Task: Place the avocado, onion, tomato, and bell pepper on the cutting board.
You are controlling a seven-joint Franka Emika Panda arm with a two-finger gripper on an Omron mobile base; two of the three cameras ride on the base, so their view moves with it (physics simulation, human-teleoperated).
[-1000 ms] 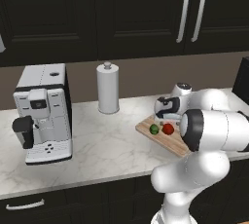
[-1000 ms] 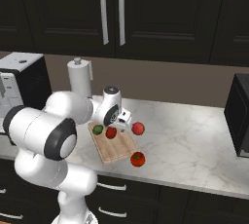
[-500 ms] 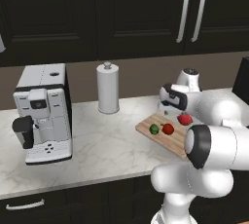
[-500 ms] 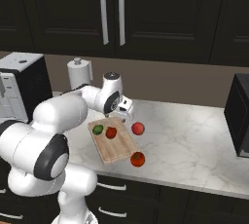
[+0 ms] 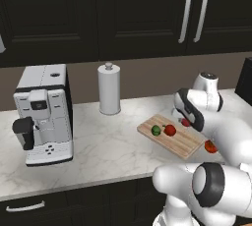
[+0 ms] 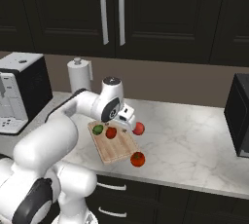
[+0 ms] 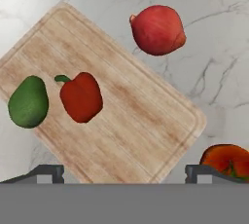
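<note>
Lying under open pincer: cutting board

- The cutting board is light brown wood with fine darker plank lines running along its length.
- The avocado is dark green with a slightly lighter sheen.
- The bell pepper is red with a green stem.
- The onion is a reddish pink, paler toward one side.
- The tomato is orange-red with a touch of green at its top.
- The counter is white marble with thin grey veins.
- The cabinets are black with silver handles.
- The coffee machine is white with black parts.
- The paper towel roll is white.
- The wall strip behind the counter is dull brown.
</note>
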